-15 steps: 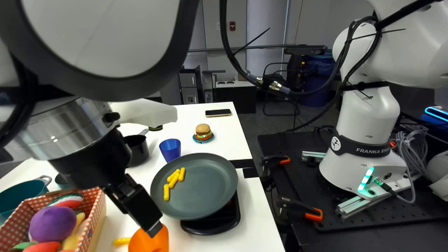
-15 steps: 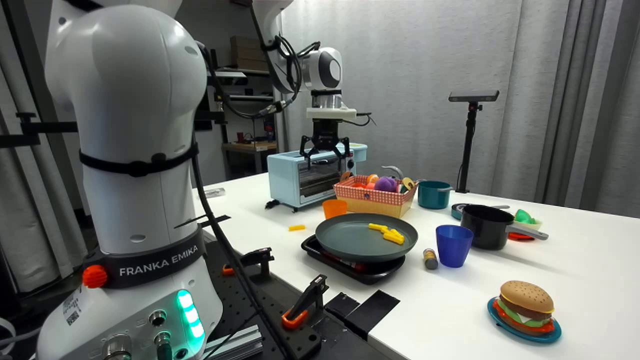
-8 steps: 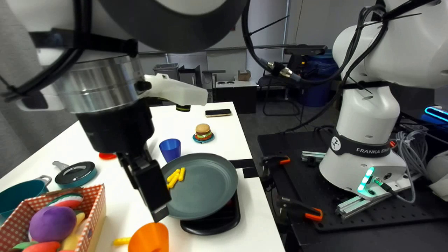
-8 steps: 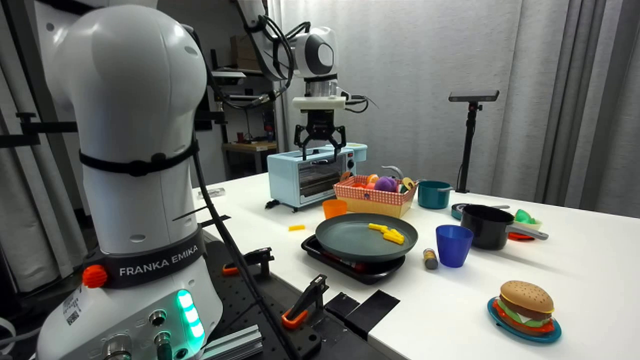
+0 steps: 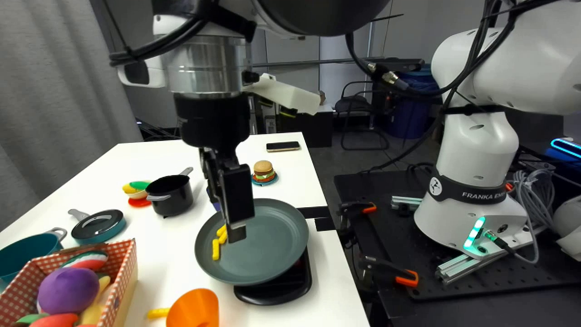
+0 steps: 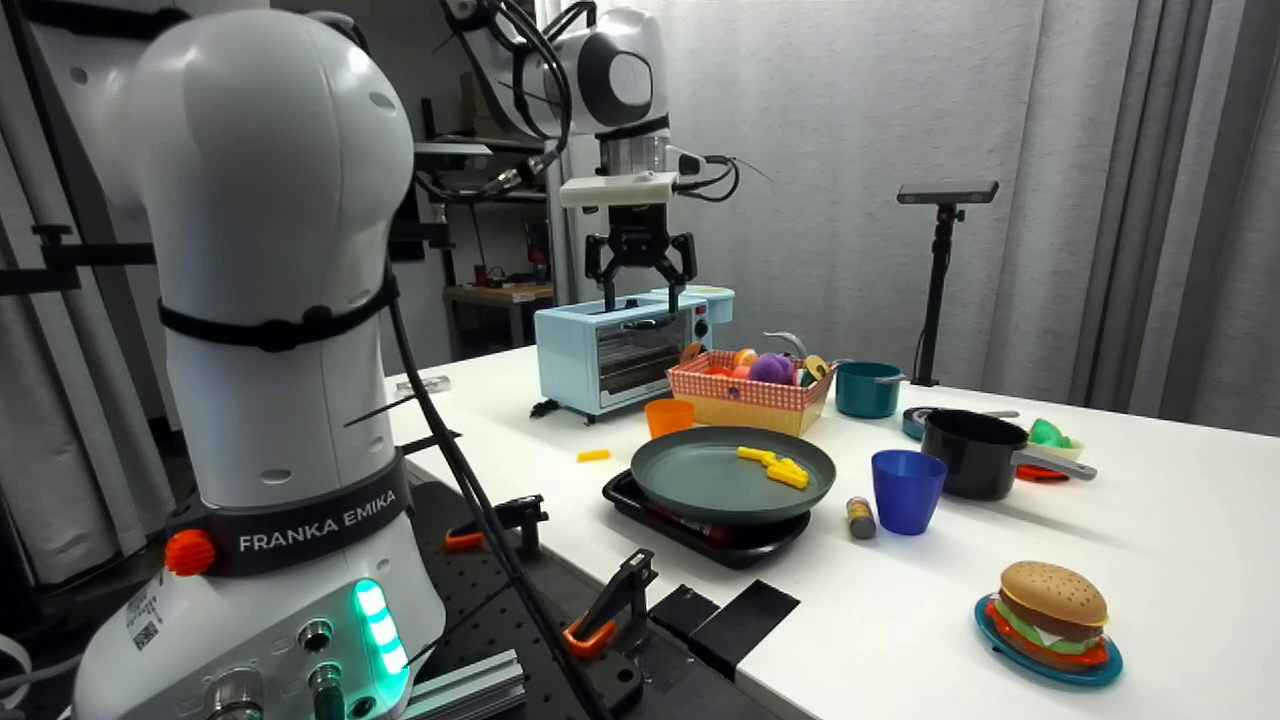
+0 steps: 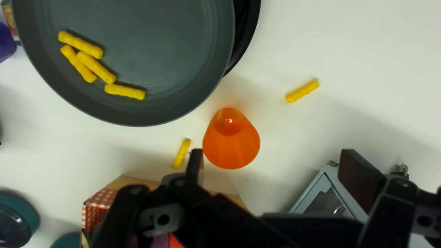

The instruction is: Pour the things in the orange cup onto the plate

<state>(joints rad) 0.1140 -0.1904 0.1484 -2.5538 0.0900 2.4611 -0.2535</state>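
Well, the plate (image 7: 172,51) holds four yellow sticks (image 7: 96,67), the cup (image 7: 231,146) apparently upright nearby.

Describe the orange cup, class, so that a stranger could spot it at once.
On the white table, find the widest dish, the grey plate. The cup sits between plate and oven, near the plate's rim. It is plain orange, while the other cup is blue and the two sticks beside it are yellow.
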